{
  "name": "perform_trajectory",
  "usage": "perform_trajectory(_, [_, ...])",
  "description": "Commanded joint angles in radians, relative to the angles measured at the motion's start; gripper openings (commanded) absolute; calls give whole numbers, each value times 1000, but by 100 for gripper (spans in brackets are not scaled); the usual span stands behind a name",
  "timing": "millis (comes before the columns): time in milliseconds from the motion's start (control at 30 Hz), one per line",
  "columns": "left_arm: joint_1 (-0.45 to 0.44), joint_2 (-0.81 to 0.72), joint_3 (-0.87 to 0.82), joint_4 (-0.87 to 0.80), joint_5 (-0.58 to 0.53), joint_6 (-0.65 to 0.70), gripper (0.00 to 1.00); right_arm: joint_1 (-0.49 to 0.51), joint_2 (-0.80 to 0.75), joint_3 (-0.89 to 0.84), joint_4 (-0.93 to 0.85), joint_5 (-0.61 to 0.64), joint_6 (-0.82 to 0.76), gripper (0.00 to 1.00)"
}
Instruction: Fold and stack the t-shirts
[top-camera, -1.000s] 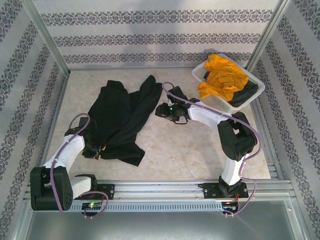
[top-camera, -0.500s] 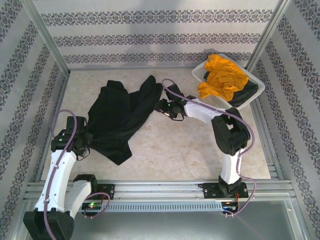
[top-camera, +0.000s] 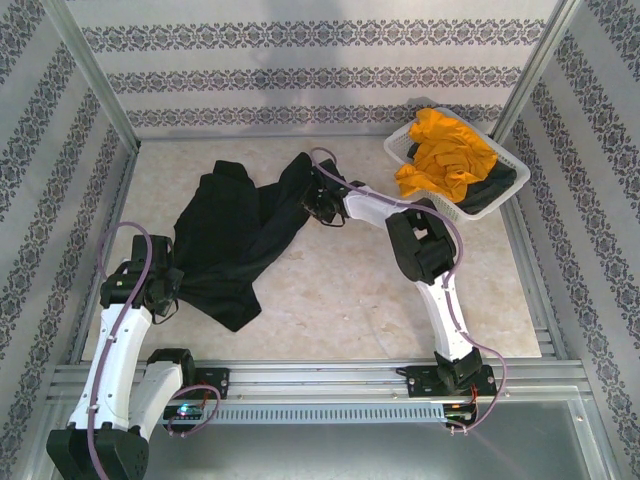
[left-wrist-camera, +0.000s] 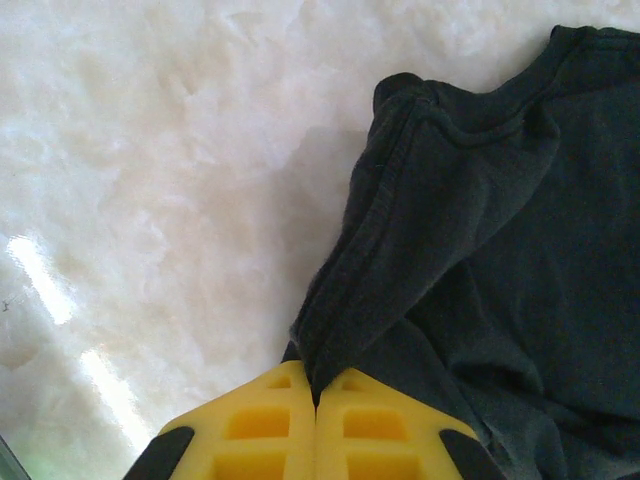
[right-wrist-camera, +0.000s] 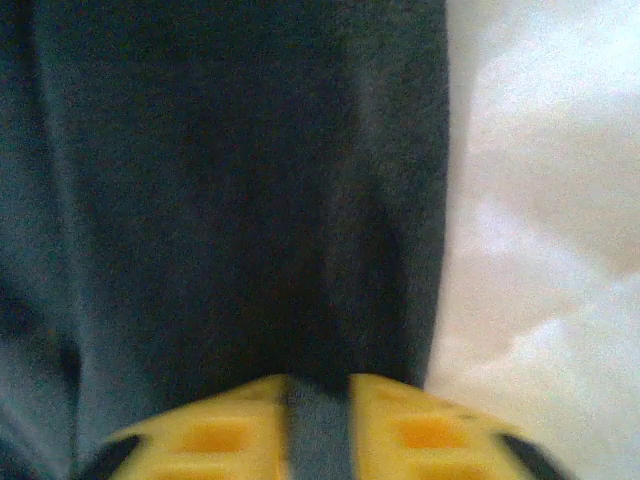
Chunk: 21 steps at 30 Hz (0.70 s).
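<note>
Across the pale tabletop (top-camera: 360, 300), the right claw (top-camera: 313, 203) is just nipping shut on the black t-shirt (top-camera: 230, 240) ahead of it, the left claw (top-camera: 172, 290) pinching its hem, so spreading seems next.

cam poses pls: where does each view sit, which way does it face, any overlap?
Top external: above and behind the robot, facing down at the table, black t-shirt, basket; left arm and right arm show.
Left wrist: on the left arm, facing down past the left gripper, shut on a shirt fold.
Right wrist: on the right arm, facing past the right gripper, cloth between its fingers.
Shared: all three see the black t-shirt and table.
</note>
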<state>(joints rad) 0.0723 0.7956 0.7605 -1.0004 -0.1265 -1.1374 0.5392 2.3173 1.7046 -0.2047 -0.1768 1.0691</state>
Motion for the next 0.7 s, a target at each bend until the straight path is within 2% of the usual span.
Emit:
perform_trajectory(0, [-2, -2, 47, -18, -37, 22, 0, -6, 27, 7, 17, 15, 40, 7])
perform_trajectory(67, [-1, 8, 60, -8, -41, 34, 0, -20, 0, -9, 34, 33, 44, 0])
perform_trajectory(267, [2, 31, 85, 28, -60, 43, 0, -70, -106, -50, 2, 91, 7, 0])
perform_trajectory(533, [21, 67, 106, 83, -67, 61, 0, -112, -390, -309, -51, 225, -1, 0])
perform_trajectory(600, [27, 69, 125, 66, -92, 67, 0, -112, -427, -347, -39, 236, -40, 0])
perform_trajectory(667, [29, 62, 163, 10, -167, 66, 0, -112, -398, -297, -57, 205, -106, 0])
